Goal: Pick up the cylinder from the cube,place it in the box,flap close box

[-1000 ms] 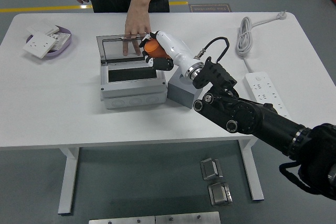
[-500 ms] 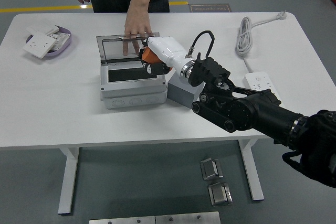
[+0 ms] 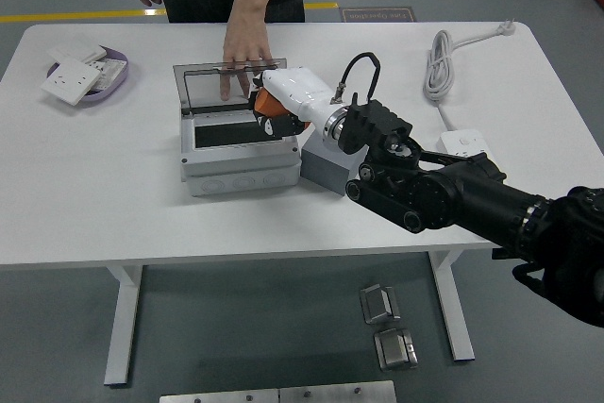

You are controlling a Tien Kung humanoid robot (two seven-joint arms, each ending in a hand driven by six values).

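Head view: right hand [image 3: 283, 106], white-shelled with black fingers, reaches in from four o'clock and has its fingers clamped around the orange cylinder [image 3: 267, 101], holding it above the right rim of the open grey box [image 3: 241, 153]. At three o'clock of the box, touching its side, sits the grey cube [image 3: 326, 169], partly hidden under the black forearm. At twelve o'clock a person's hand [image 3: 245, 49] rests over the top edge of the raised transparent lid [image 3: 212, 87], fingers hanging down in front of it. Well apart at ten o'clock lies a purple tray [image 3: 113, 82] of white sockets, and at three o'clock a white power strip [image 3: 467, 146] with its coiled cord [image 3: 439, 63] on the white table [image 3: 94, 195].
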